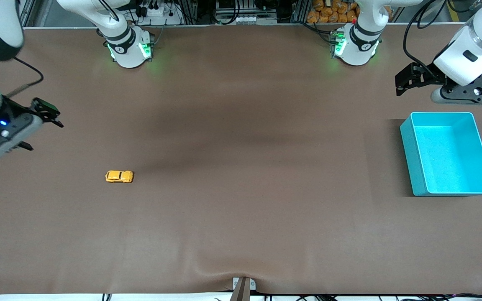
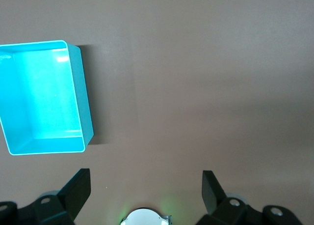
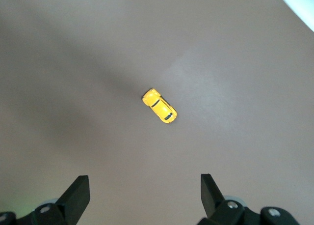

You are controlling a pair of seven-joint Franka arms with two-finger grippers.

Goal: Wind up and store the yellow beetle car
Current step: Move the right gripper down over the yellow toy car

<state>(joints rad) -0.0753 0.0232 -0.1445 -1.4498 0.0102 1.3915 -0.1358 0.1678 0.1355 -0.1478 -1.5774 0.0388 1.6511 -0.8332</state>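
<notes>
The yellow beetle car [image 1: 119, 176] stands on its wheels on the brown table, toward the right arm's end; it also shows in the right wrist view [image 3: 160, 106]. My right gripper [image 1: 45, 121] is open and empty, up in the air over the table's edge at the right arm's end, apart from the car. The turquoise bin [image 1: 448, 153] sits empty at the left arm's end and shows in the left wrist view [image 2: 44, 98]. My left gripper [image 1: 408, 81] is open and empty, in the air over the table beside the bin.
The two arm bases [image 1: 130, 48] [image 1: 355, 46] stand along the table's back edge. The brown mat has a small wrinkle at the front edge by a clamp [image 1: 243, 286].
</notes>
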